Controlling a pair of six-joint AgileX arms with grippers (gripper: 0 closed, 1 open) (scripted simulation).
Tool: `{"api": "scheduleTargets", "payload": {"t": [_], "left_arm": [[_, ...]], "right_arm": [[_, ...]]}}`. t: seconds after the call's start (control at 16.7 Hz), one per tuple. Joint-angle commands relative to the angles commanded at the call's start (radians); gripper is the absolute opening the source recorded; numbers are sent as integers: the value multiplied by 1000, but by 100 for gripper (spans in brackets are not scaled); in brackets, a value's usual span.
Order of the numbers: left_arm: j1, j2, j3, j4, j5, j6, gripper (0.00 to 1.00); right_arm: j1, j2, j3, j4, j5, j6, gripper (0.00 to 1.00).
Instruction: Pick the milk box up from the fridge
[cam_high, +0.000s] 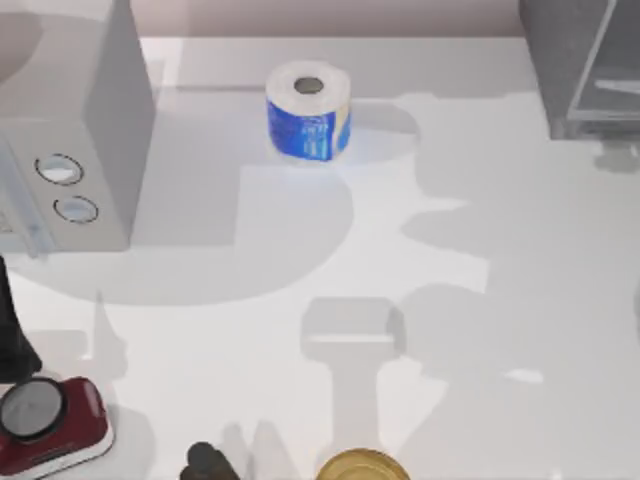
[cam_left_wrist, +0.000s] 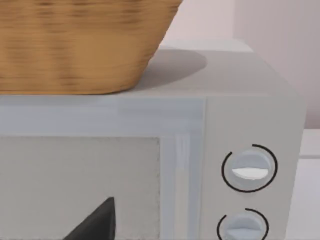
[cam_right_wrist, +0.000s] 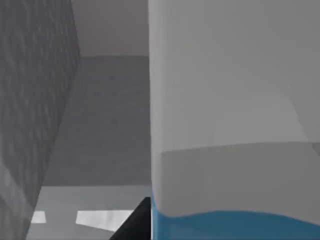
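Observation:
The milk box (cam_right_wrist: 230, 115) looms very close in the right wrist view, white above and light blue along its lower part. It stands inside the fridge (cam_right_wrist: 40, 110), whose dark-grey inner wall runs beside it. A dark part of my right gripper (cam_right_wrist: 136, 224) touches the box's near edge. From above, the fridge (cam_high: 575, 65) occupies the back right corner with its pale glassy panel facing the table. My left gripper (cam_left_wrist: 95, 224) hangs before the door of the grey box with dials, at the table's left.
A light grey box with two round dials (cam_high: 70, 150) stands at the left, a woven basket (cam_left_wrist: 75, 45) on top. A blue-and-white paper roll (cam_high: 308, 110) sits at the back middle. A red device (cam_high: 50, 420) and a yellow round object (cam_high: 360, 466) lie at the front.

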Motion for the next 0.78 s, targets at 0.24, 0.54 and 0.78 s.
{"api": "scheduleTargets", "payload": {"t": [0.24, 0.54, 0.78], "left_arm": [[0, 0, 0, 0, 0, 0, 100], [0, 0, 0, 0, 0, 0, 100], [0, 0, 0, 0, 0, 0, 100]], "right_arm": [[33, -183, -110, -79, 32, 13, 0], [99, -548, -340, -204, 74, 34, 0], [145, -921, -550, -295, 108, 43, 0]]}}
